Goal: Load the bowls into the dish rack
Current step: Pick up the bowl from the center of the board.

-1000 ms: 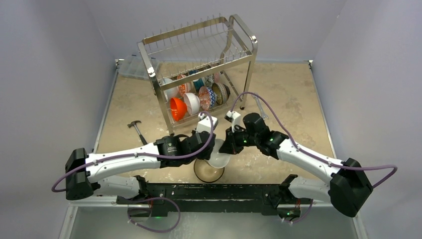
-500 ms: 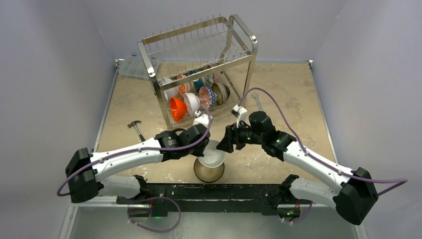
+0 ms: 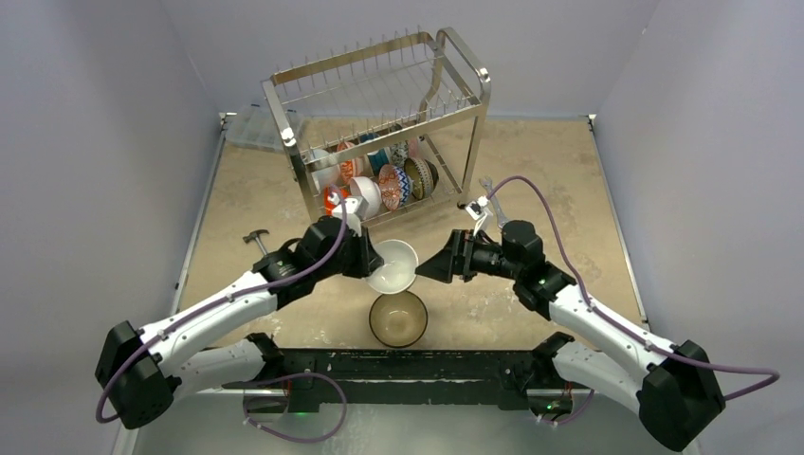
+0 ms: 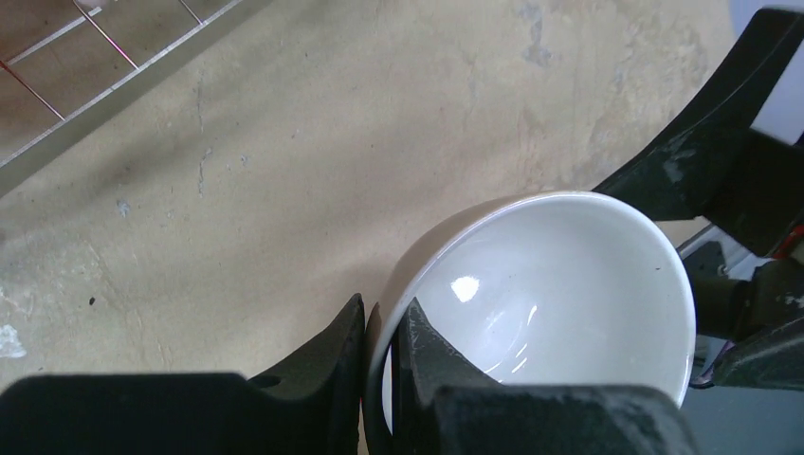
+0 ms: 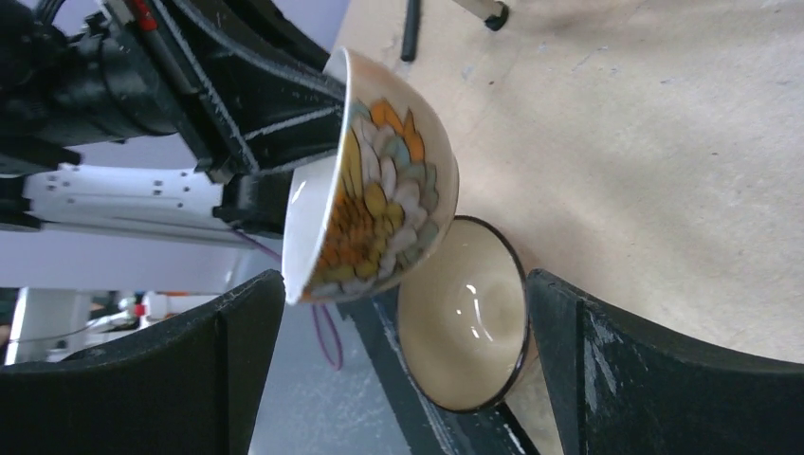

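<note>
My left gripper [image 3: 372, 266] is shut on the rim of a bowl [image 3: 396, 264] that is white inside [image 4: 559, 294] with an orange flower pattern outside [image 5: 389, 204], and holds it tilted above the table. One finger [image 4: 431, 365] is inside the rim, the other outside. My right gripper [image 3: 432, 268] stands open just right of that bowl, its fingers apart from it on either side in the right wrist view. A tan bowl [image 3: 398, 319] with a dark rim [image 5: 465, 318] sits on the table below. The dish rack [image 3: 379, 95] stands behind, with several bowls [image 3: 379, 185] upright in its lower tier.
A hammer [image 3: 258, 241] lies on the table to the left of my left arm. A clear plastic box [image 3: 251, 125] sits at the back left beside the rack. A small metal tool [image 3: 487, 197] lies right of the rack. The black base rail [image 3: 408, 365] runs along the near edge.
The right gripper opened, let go of the patterned bowl and rose a little. The left gripper shut on its rim and carried it a little way toward the rack.
</note>
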You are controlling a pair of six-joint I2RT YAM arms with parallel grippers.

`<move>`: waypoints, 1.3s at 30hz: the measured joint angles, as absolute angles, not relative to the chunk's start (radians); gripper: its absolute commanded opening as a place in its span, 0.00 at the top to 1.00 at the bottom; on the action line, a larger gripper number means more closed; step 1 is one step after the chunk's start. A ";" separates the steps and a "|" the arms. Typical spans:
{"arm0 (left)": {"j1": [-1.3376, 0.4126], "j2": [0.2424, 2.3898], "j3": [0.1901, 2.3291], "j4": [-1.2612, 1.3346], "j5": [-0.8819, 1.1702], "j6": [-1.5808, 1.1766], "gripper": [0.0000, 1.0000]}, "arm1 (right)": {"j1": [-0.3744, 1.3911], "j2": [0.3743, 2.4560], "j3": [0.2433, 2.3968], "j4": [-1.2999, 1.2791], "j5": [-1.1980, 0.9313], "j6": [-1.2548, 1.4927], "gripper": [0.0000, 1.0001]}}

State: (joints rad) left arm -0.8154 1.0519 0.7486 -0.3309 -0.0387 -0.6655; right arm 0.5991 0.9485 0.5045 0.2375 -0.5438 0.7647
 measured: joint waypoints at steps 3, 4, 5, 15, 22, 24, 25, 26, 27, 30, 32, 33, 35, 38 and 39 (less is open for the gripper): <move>-0.770 0.995 0.695 -0.256 -0.006 -0.674 1.00 | 0.585 0.952 0.476 0.312 -0.587 0.826 0.01; -0.759 0.970 0.675 -0.224 -0.002 -0.679 1.00 | 0.584 0.957 0.476 0.333 -0.599 0.837 0.01; -0.752 0.944 0.656 -0.191 0.003 -0.683 1.00 | 0.584 0.965 0.476 0.365 -0.616 0.851 0.01; -0.746 0.858 0.607 0.001 0.052 -0.687 1.00 | 0.635 1.044 0.450 0.707 -0.737 0.980 0.01; -0.746 0.900 0.607 0.012 0.110 -0.669 1.00 | 0.672 1.077 0.459 0.761 -0.738 0.990 0.01; -0.744 0.914 0.610 0.013 0.117 -0.661 1.00 | 0.671 1.090 0.463 0.761 -0.737 0.991 0.01; -0.741 0.920 0.612 0.013 0.119 -0.657 1.00 | 0.671 1.101 0.466 0.761 -0.737 0.992 0.01; -0.740 0.925 0.613 0.012 0.120 -0.651 1.00 | 0.671 1.109 0.470 0.761 -0.736 0.995 0.01; -0.739 0.930 0.615 0.012 0.121 -0.645 1.00 | 0.671 1.118 0.472 0.761 -0.736 0.996 0.02; -0.740 0.938 0.617 0.011 0.126 -0.635 1.00 | 0.672 1.132 0.474 0.766 -0.732 1.010 0.06; -0.740 0.938 0.617 0.012 0.126 -0.633 1.00 | 0.672 1.137 0.474 0.775 -0.725 1.026 0.12; -0.740 0.938 0.618 0.013 0.127 -0.632 1.00 | 0.672 1.139 0.474 0.780 -0.723 1.034 0.15; -0.740 0.938 0.620 0.017 0.127 -0.631 1.00 | 0.671 1.143 0.472 0.795 -0.712 1.056 0.19; -0.739 0.938 0.621 0.033 0.125 -0.625 1.00 | 0.667 1.161 0.469 0.830 -0.696 1.093 0.17; -0.738 0.939 0.621 0.036 0.124 -0.623 1.00 | 0.666 1.168 0.469 0.840 -0.695 1.102 0.17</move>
